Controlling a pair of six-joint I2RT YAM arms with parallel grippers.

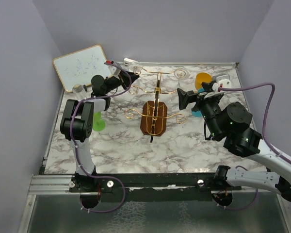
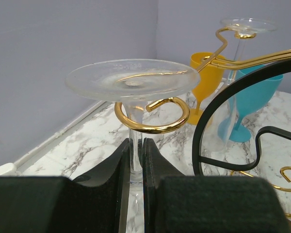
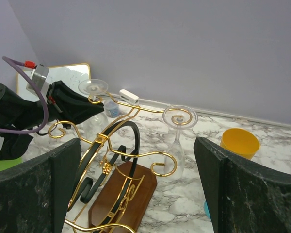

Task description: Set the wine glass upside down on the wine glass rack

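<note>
A clear wine glass hangs upside down, foot on top, at the back-left arm of the wine glass rack. Its stem passes through the gold scroll, and the foot sits just above that scroll. My left gripper is shut on the stem below the scroll, also seen from above. My right gripper is wide open, right of the rack, with nothing between its fingers. A second clear glass hangs upside down on the back-right arm.
A yellow cup stands at the back right, a blue cup beside it under my right arm. A green cup sits by the left arm. A whiteboard leans in the back-left corner. Walls close three sides.
</note>
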